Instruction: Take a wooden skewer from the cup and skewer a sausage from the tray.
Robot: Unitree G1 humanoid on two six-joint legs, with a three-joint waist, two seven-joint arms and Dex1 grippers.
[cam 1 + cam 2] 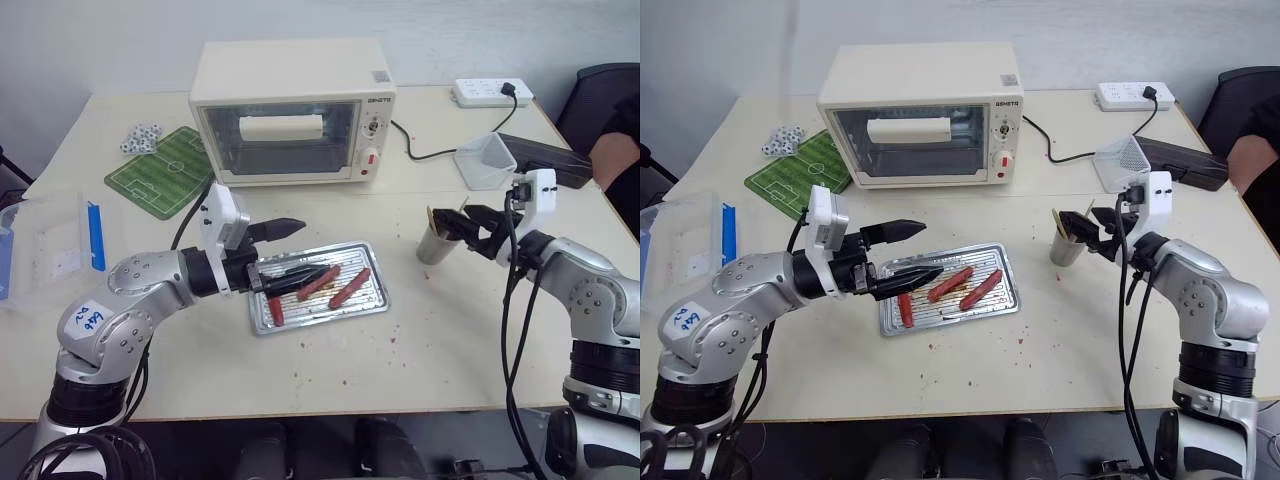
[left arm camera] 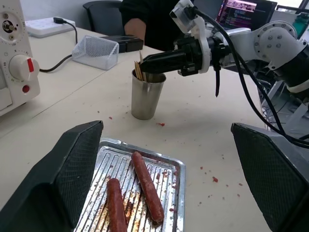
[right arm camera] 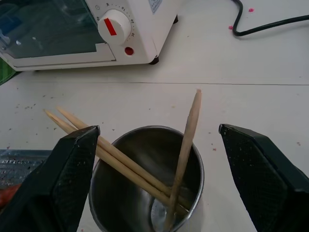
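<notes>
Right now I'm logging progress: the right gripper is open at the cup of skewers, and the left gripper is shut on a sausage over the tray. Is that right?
One detail is wrong: the left gripper is open over the tray and holds nothing, as the left wrist view shows; the sausages lie on the tray. The right gripper is indeed open at the cup of skewers.
</notes>
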